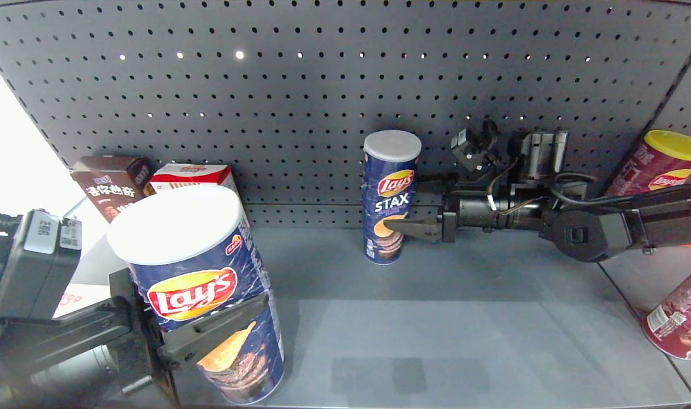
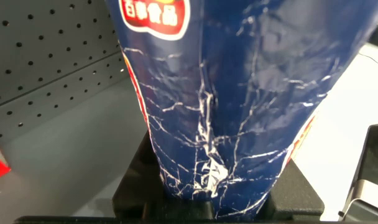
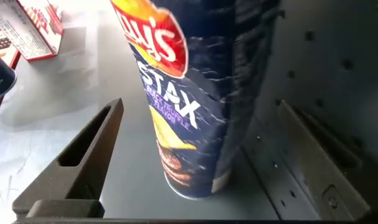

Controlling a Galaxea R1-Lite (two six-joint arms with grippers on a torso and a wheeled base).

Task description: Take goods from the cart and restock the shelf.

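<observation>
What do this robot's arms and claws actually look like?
Both arms are matte black and blocky. The right gripper has long flat slotted fingers with looping black cables behind; the left gripper carries a boxy module with white coded stickers.

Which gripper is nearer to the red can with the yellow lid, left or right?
Right. The right gripper straddles the back can, mid-shelf, left of the red can. The left gripper holds a blue can at the far left front.

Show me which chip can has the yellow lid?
The red can far back on the right. The held blue can and standing blue can have pale lids.
</observation>
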